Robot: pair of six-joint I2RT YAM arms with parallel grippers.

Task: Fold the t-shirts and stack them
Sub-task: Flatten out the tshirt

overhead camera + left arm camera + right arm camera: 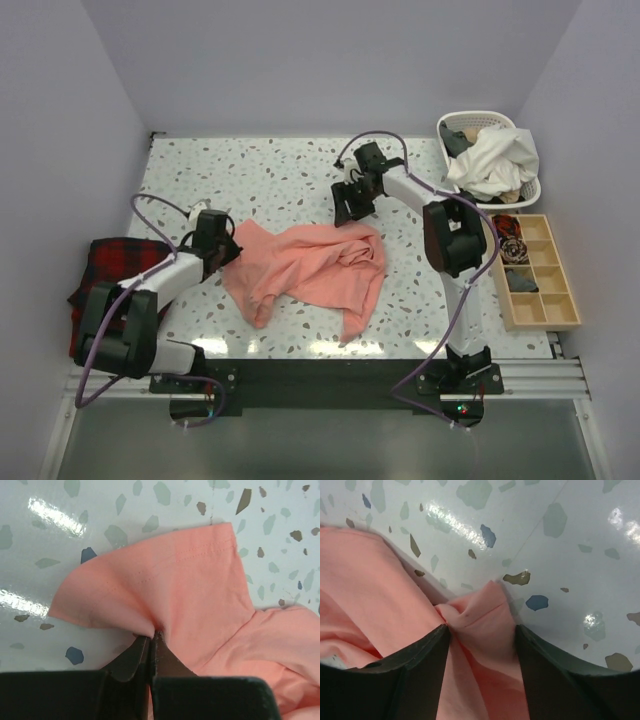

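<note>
One salmon-pink t-shirt (320, 268) lies crumpled in the middle of the speckled table (270, 170). My left gripper (229, 250) is at the shirt's left edge. In the left wrist view its jaws (151, 638) are shut on a pinch of the pink cloth, with a hemmed sleeve (185, 575) spread flat beyond them. My right gripper (349, 214) is down at the shirt's far edge. The right wrist view shows that gripper (482, 629) with its fingers (420, 660) apart and a bunched fold of the t-shirt (480, 615) lying between them.
A red-and-black plaid cloth (112, 268) lies at the table's left edge, under the left arm. A white basket (520, 192) of clothes stands at the back right. In front of it sits a wooden compartment tray (545, 280).
</note>
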